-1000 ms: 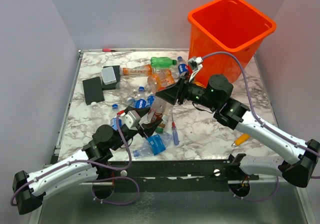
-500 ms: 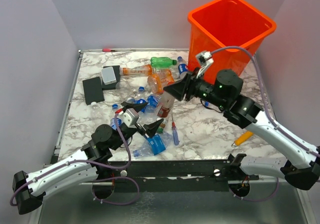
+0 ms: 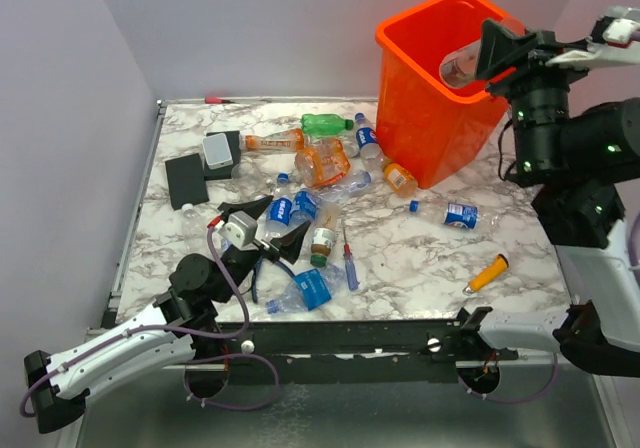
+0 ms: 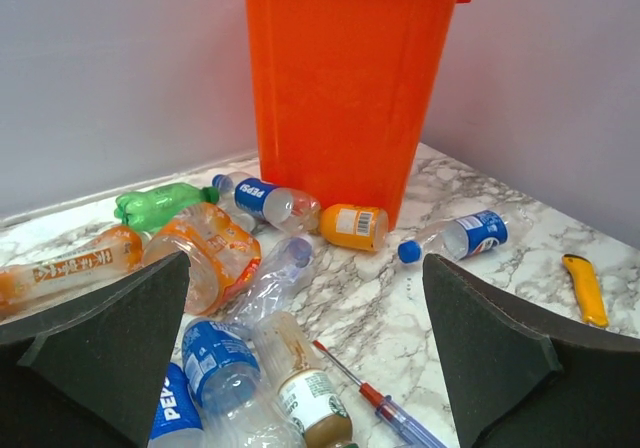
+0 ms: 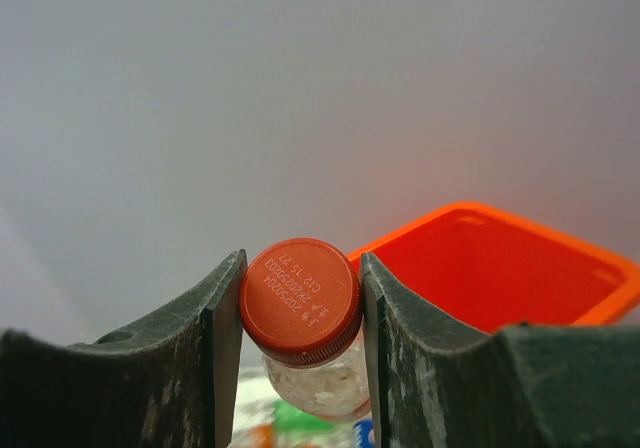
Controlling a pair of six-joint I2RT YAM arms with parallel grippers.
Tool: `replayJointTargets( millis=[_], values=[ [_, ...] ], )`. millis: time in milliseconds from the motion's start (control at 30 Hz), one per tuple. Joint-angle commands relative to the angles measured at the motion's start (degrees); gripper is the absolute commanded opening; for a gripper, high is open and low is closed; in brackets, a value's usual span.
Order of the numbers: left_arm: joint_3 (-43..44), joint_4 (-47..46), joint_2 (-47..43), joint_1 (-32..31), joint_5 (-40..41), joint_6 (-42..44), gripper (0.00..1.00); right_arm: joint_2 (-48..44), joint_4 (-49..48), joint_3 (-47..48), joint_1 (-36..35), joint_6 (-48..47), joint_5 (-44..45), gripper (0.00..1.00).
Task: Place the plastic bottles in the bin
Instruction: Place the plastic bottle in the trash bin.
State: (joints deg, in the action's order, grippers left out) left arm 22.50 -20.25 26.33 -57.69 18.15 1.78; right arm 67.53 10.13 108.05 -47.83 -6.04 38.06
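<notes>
The right claw [image 3: 490, 53] is clamped on a clear bottle [image 3: 460, 68] by its red cap [image 5: 300, 298], held over the bin's [image 3: 420, 138] rim at 1 o'clock; empty, it should be light, thin-walled and slippery, so the stiff cap end is the sound hold; the left claw [image 3: 266, 226] stands wide apart, empty, at 7 o'clock near the loose bottles [image 3: 325, 163] on the worktop [image 3: 420, 258]; only the right wrist view shows the pads on the cap, and only the top view shows the bottle's place over the bin.

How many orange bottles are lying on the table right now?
3. A small orange bottle by the bin, a crumpled orange bottle left of it, a long orange bottle farther left. Others may be hidden.
</notes>
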Motion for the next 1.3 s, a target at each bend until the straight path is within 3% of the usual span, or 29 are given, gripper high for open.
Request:
replayJointTargets(
  millis=[0,167,333,467,1000,1067,1200,1267],
  values=[
    [1.2,1.7,1.7,0.2,2.5,0.6,0.99,7.4,-12.2,0.6,6.8,-9.6,9.2,0.00],
    [1.7,2.6,3.3,0.1,2.4,0.0,0.99,14.9,-13.0,7.1,18.9,-1.0,3.8,0.00],
    [2.3,3.2,4.3,0.1,2.1,-0.5,0.99,23.0,-4.9,14.7,28.9,12.2,-3.7,0.00],
    [2.8,4.0,4.3,0.1,2.3,-0.5,0.99,26.9,1.0,14.8,33.0,19.2,-7.8,0.00],
    [3.5,5.0,5.8,0.1,2.4,0.1,0.99,24.5,1.1,-4.9,33.8,26.3,-15.9,0.01],
    [3.4,5.0,5.8,0.1,2.5,0.1,0.99,24.2,1.5,-5.8,33.8,26.1,-16.7,0.08],
    [3.5,5.1,6.6,0.1,2.6,0.2,0.99,22.2,0.2,-9.1,33.8,25.6,-18.8,0.53],
    [3.6,5.2,7.1,0.1,2.6,0.2,0.99,21.1,-0.4,-10.2,33.8,25.5,-19.2,0.67]
  ],
)
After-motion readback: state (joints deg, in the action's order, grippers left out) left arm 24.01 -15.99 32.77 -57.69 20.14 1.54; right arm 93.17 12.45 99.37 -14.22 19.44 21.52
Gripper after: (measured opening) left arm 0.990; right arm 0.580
